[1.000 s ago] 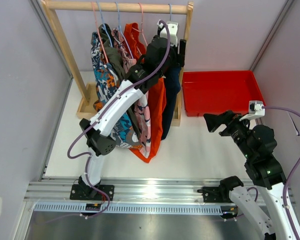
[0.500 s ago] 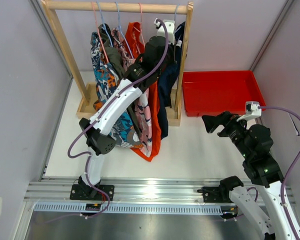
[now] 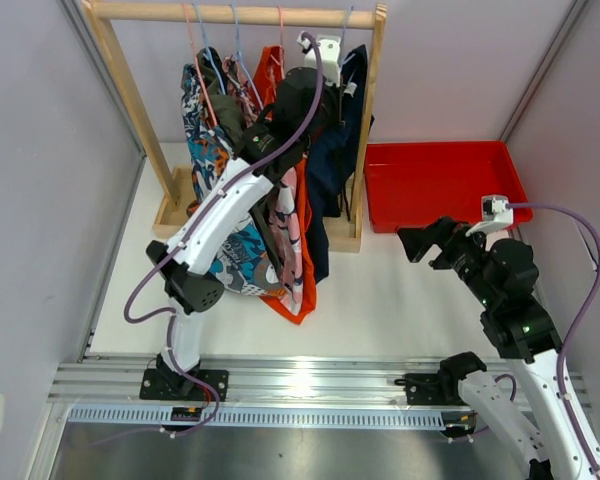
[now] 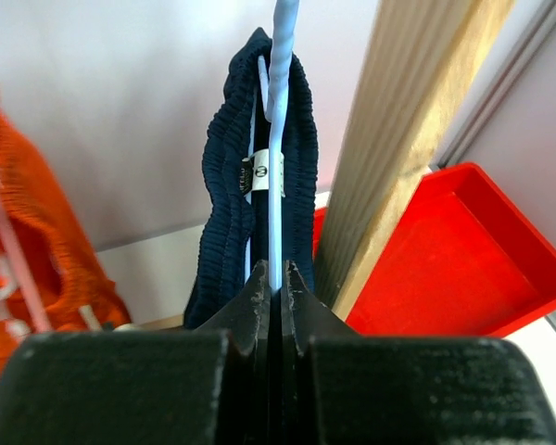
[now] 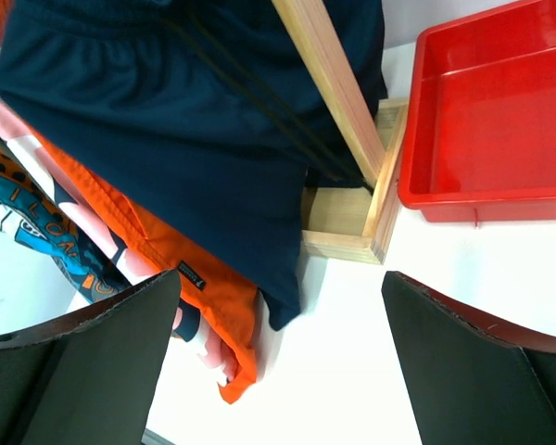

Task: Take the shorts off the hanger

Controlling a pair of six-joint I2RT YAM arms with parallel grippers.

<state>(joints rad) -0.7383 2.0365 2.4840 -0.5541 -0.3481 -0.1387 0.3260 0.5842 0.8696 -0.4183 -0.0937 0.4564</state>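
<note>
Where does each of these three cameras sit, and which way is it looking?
Top external: above, behind the bases, looking down on wooden rack, red tray, left arm, right arm.
Left wrist: on the left arm, high by the rack; left gripper, shut, pinches the blue hanger of the navy shorts.
Right wrist: on the right arm, low, facing the rack's foot; open right gripper at bottom corners.
Shared: both wrist views show navy shorts, rack, red tray.

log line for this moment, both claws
left claw: shut on blue hanger | hanger load: navy shorts, not yet off | right claw: open, near red tray
</note>
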